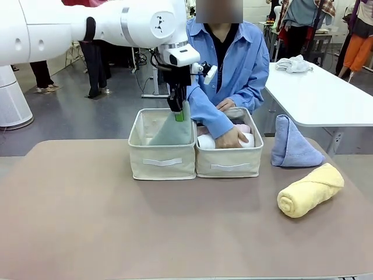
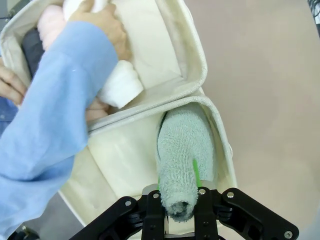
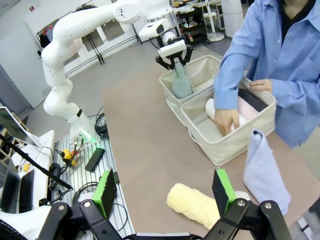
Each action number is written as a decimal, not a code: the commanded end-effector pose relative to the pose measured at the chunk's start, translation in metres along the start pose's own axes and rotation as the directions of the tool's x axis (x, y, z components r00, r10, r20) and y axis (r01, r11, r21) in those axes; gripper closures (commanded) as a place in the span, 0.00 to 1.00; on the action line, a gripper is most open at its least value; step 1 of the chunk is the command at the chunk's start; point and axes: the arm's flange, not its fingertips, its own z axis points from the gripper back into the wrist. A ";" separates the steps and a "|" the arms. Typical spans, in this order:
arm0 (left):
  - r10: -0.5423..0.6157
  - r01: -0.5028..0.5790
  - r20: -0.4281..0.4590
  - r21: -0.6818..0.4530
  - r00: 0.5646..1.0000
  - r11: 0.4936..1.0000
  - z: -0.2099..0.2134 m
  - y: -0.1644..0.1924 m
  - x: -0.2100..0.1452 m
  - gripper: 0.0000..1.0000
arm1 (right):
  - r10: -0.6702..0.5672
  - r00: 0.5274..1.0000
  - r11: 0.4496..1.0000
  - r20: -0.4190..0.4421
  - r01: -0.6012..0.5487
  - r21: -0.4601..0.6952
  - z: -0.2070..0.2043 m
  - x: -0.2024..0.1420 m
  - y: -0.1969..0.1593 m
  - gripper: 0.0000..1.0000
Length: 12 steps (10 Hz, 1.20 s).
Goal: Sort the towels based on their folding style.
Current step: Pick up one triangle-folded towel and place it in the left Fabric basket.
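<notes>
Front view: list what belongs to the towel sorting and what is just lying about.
Job: green cone towel in the shut left pincer; blue cone towel; yellow roll; white roll and pink roll in the right box; left box.
Lying about: pale rag on the far table.

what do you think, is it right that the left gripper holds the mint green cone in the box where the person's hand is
Not quite. The left gripper holds the mint green cone in the left-hand box. The person's hand is in the right-hand box beside it. The front view shows this.
</notes>
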 end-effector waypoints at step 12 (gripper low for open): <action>0.130 -0.146 -0.122 -0.137 0.984 0.980 -0.085 0.000 -0.002 0.23 | 0.000 1.000 1.000 -0.005 0.000 0.006 0.000 -0.001 0.000 0.00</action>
